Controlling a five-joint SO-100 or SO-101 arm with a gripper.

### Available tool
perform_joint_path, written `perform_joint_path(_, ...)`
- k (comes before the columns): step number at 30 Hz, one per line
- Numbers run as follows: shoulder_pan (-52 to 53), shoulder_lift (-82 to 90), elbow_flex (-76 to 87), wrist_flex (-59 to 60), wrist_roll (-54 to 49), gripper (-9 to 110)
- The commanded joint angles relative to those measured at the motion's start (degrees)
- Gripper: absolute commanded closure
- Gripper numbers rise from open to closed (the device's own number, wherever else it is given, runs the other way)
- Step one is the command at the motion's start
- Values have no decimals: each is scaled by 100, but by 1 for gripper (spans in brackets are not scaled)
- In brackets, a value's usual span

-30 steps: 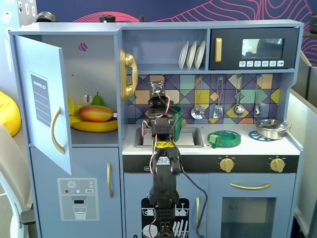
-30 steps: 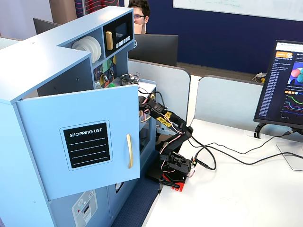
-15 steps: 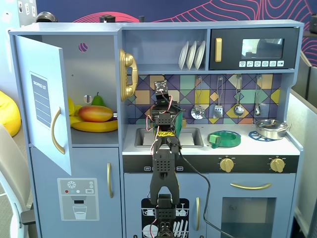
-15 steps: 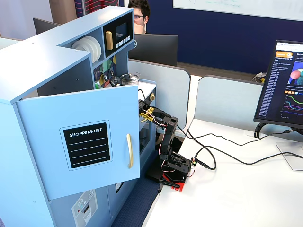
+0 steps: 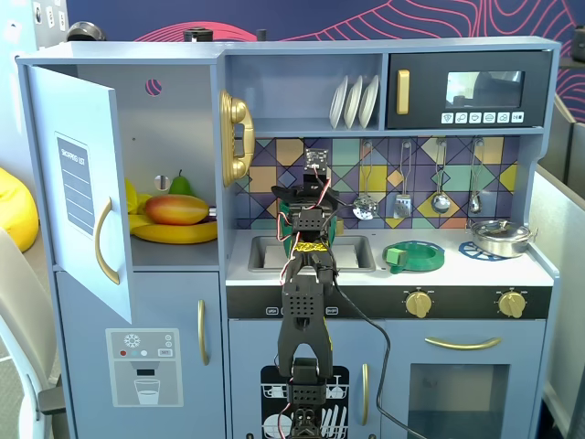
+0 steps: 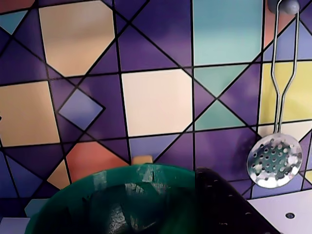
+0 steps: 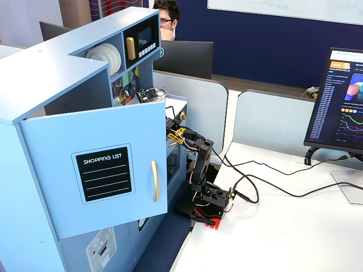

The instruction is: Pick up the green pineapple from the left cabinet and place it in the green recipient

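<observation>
Green recipient: dark translucent rim, tape patches, glossy.

Office, desk partitions, monitor w/ graphs, toy kitchen as robot setup

Office room, evenly lit. Dark navy wall behind grey desk partitions. White desk surface carries a black computer monitor at right. Blue carpeted floor shows below the desk edge.
</observation>
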Motion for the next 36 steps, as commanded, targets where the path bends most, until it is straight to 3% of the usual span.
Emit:
perform_joint_path(1, -35, 642, 141, -272, 35, 44)
perform_joint_path(6, -255, 2514, 1652, -70, 79, 46)
perform_joint_path(12, -466, 5493, 4157, 1670, -229, 49)
perform_joint_path(18, -53, 7128, 6407, 2514, -88, 50)
perform_joint_path(27, -114, 8042, 9062, 2944, 62, 61)
perform_joint_path(32, -193, 8271, 9185, 4386, 606, 67)
perform_joint_path(36, -105, 8271, 9185, 5871, 475, 83)
